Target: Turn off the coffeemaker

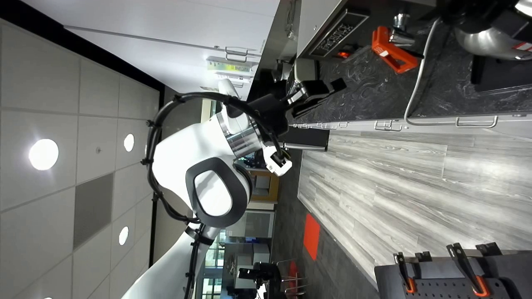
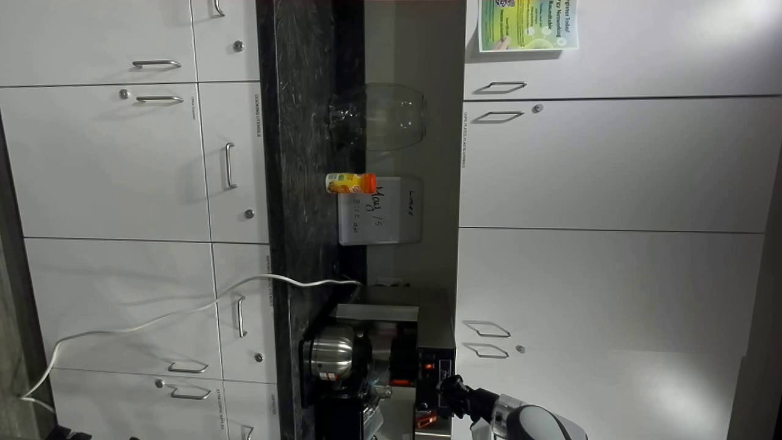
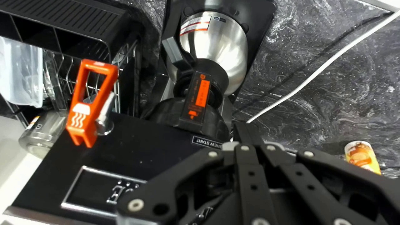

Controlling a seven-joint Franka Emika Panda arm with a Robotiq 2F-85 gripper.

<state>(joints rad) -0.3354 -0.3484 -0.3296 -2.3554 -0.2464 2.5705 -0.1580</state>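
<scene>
The coffeemaker is a dark boxy machine with a black front panel. It also shows in an exterior view and in the wrist view. A red-orange light glows on its panel; it shows lit in both exterior views. A "BREW START" label lies just left of my fingers in the wrist view. My gripper is shut and empty, its fingers together beside the machine's front. It hovers near the panel in both exterior views. The light is hidden in the wrist view; contact cannot be told.
An orange lever sticks out from the machine's front. A steel carafe stands under the brew head. A dish rack is at left. A white cable crosses the counter, and a yellow-orange jar stands at right.
</scene>
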